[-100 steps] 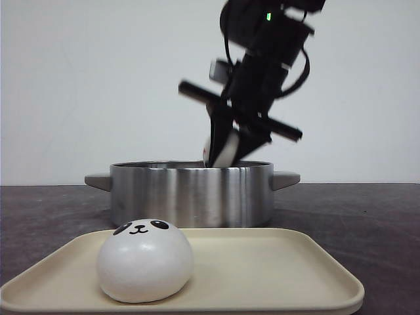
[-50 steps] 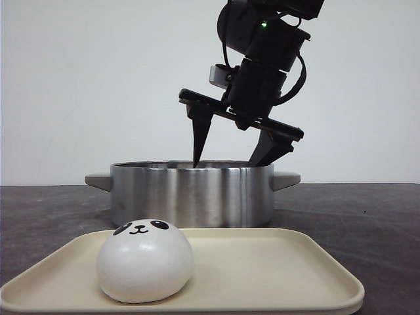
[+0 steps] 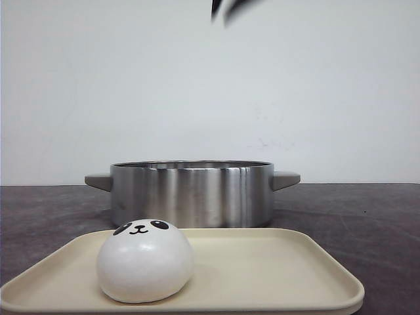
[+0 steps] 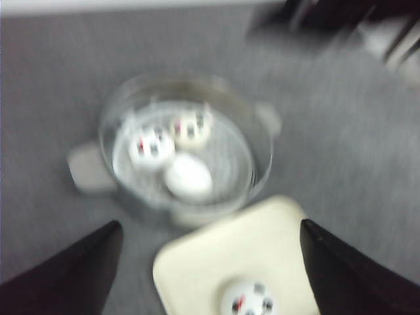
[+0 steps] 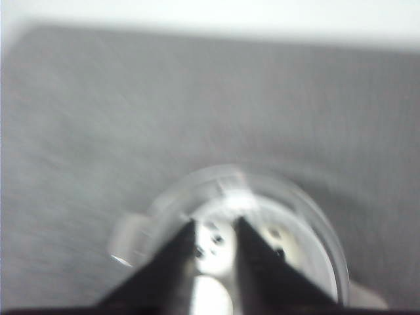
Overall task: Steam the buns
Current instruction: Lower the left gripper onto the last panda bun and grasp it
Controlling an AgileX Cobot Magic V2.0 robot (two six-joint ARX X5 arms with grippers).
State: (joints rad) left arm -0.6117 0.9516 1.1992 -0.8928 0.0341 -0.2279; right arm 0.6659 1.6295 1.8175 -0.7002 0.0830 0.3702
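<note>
Buns: three sat in the steel pot (image 4: 187,154), per the blurred left wrist view — two face-up (image 4: 149,148) (image 4: 191,128), one plain white side showing (image 4: 188,177). The fourth bun (image 3: 145,260) stood alone on the cream tray (image 3: 275,269), toward its left part, face up, in front of the pot on the dark table (image 3: 367,216).

Left gripper (image 4: 210,262) hung high over pot and tray, jaws spread wide, nothing between them. Right gripper (image 5: 215,252) was over the pot, jaws close together with only a narrow gap and nothing seen held; too blurred to be sure they were fully pressed together. In the front view only a dark smear of an arm showed at the top edge.

Judged: last bun not yet moved.

Risks:
- Both wrist views were motion-smeared, so aiming off them could be off-centre; the smooth dome would likely squirt out of a skewed pinch.
- Pot floor was mostly taken; a drop onto another bun could roll it against the wall.
- Low carry could clip the pot rim (image 3: 190,164).
</note>
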